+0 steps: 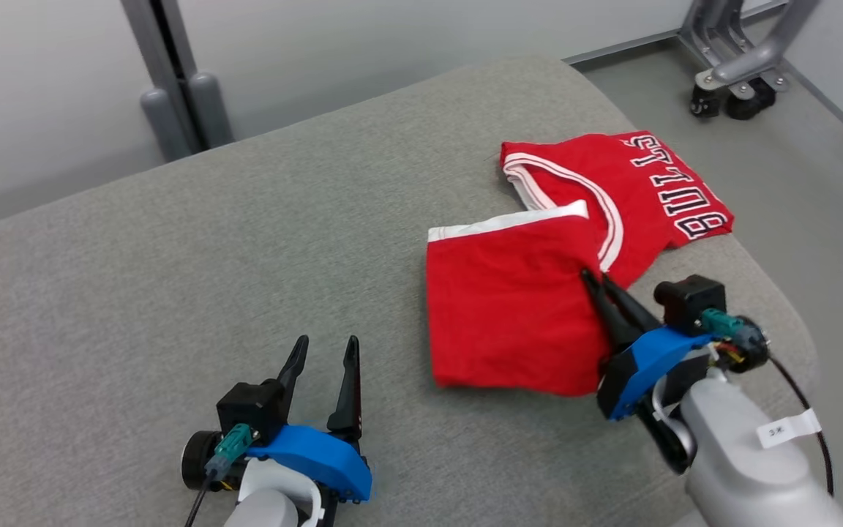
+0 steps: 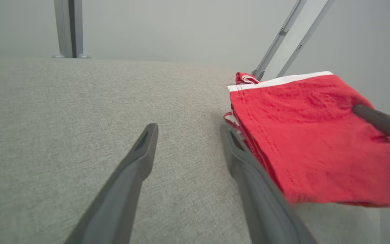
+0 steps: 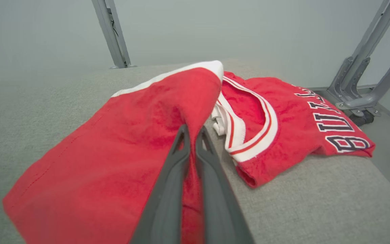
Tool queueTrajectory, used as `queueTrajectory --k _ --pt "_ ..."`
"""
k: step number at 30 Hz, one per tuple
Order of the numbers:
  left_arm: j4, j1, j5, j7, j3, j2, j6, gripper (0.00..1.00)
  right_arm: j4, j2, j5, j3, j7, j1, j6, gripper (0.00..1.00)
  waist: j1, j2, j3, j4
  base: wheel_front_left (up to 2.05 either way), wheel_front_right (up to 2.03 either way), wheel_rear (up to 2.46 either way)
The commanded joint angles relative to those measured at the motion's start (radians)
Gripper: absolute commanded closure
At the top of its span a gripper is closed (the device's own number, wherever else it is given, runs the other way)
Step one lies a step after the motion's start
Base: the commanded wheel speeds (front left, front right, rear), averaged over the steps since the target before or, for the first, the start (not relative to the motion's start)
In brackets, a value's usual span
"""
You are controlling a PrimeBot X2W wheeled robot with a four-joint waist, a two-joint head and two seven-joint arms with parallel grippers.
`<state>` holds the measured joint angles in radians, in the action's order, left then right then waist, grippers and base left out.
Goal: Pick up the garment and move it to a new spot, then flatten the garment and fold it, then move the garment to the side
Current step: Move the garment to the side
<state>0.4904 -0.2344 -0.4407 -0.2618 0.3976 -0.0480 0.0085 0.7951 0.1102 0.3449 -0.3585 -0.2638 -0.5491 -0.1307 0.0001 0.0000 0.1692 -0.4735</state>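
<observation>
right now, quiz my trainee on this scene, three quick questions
1. True or false: the left tool is open and holds nothing.
2. What is the right tool shut on? A) the shorts B) a cable C) nothing
3. Fill in: the word printed on the jersey reads ____.

Key: 1 true; 2 A; 3 BULLS

right hand [image 3: 192,130]: clamped on garment [image 3: 96,169] flap | garment: red, on grey cushion [image 3: 29,128]
</observation>
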Motion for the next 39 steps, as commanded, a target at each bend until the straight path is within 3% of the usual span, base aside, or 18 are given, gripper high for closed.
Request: queueTrajectory --k 1,11,20,21,22,24,27,30,39 --pt "0.013 -0.02 0.011 -0.004 0.007 -0.004 -0.009 0.0 0.012 0.031 -0.03 0.002 0.0 -0.037 0.0 1.0 -0.0001 0.0 0.039 0.054 0.0 0.0 0.0" --pt "0.049 -0.061 0.041 -0.004 0.034 -0.003 -0.019 0.0 0.162 0.255 -0.194 0.115 0.0 -0.228 0.0 1.0 -0.0001 0.0 0.13 0.247 0.0 0.0 0.0" --pt "0.044 -0.082 0.061 -0.003 0.025 -0.003 -0.009 0.0 0.31 0.41 -0.338 0.317 0.0 -0.309 0.0 1.0 -0.0001 0.0 0.186 0.341 0.0 0.0 0.0" --pt "0.047 -0.082 0.066 -0.002 0.019 -0.004 -0.008 0.0 0.315 0.439 -0.383 0.387 0.0 -0.313 0.0 0.35 -0.0001 0.0 0.193 0.352 0.0 0.0 0.0" --pt "0.047 -0.08 0.068 -0.002 0.015 -0.007 -0.008 0.0 0.324 0.447 -0.408 0.429 0.0 -0.31 0.0 0.0 -0.0001 0.0 0.195 0.356 0.0 0.0 0.0" --pt "0.046 -0.08 0.074 -0.001 0.005 -0.008 -0.003 0.0 0.299 0.449 -0.454 0.518 0.0 -0.305 0.0 0.0 -0.0001 0.0 0.197 0.36 0.0 0.0 0.0" --pt "0.035 -0.071 0.082 -0.001 -0.013 -0.009 0.004 0.0 0.227 0.411 -0.527 0.655 0.0 -0.279 0.0 0.0 -0.0001 0.0 0.192 0.361 0.0 0.0 0.0" --pt "0.015 -0.057 0.085 -0.001 -0.036 -0.006 0.01 0.0 0.136 0.315 -0.539 0.732 0.0 -0.259 0.0 0.0 -0.0001 0.0 0.177 0.359 0.0 0.0 0.0" --pt "-0.036 -0.022 0.118 -0.002 -0.108 -0.003 0.043 0.0 -0.135 0.033 -0.405 0.584 0.0 -0.116 0.0 0.0 -0.0001 0.0 0.104 0.373 0.0 0.0 0.0"
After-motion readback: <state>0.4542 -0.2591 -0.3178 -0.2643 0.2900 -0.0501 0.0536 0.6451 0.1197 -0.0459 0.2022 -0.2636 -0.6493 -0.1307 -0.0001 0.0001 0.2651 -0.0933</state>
